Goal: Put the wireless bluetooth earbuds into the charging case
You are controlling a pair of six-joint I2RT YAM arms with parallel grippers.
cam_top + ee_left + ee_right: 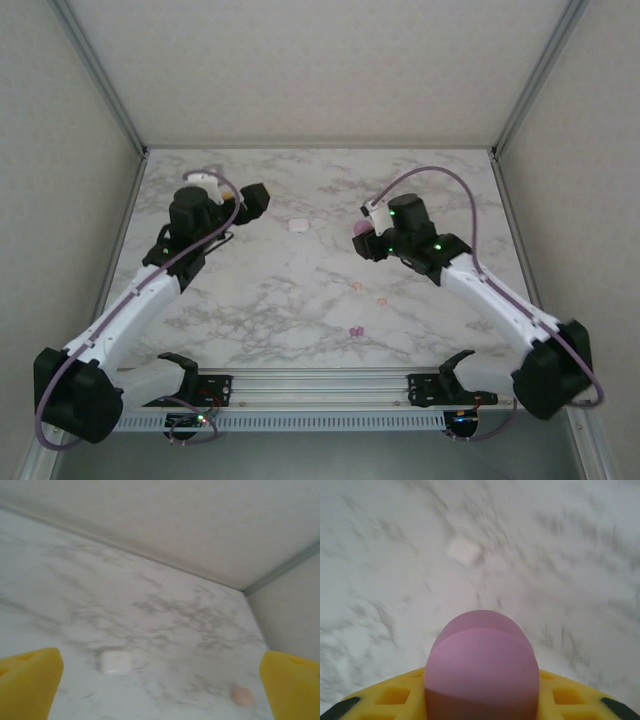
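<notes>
1. Closest to the lens, at the bottom centre of the right wrist view, a purple pebble-shaped plastic charging case is clamped between the yellow pads of the right jaws. In the overhead view it sits just right of centre, lifted off the grey-veined marble worktop.
2. I cannot tell whether its lid is open.
3. Left jaws stand wide and empty, with yellow fingertips in the lower corners of the left wrist view. Beyond them a white rounded-square plastic case lies on the worktop, with a small peach-pink rounded thing at lower right.
4. Tiny plastic earbuds lie loose below centre in the overhead view: one peach-pink, one paler, two purple. All are well apart from both jaws.
5. Risk: the purple case is smooth and rounded, so it could twist or slide out of a narrow pinch.
6. Risk: the buds are tiny on a slick surface, so wide jaws closing off-centre would likely flick one away.
7. Risk: with mixed colours, a bud may be offered to the wrong case.
8. Risk: a shut lid would block any insertion.
</notes>
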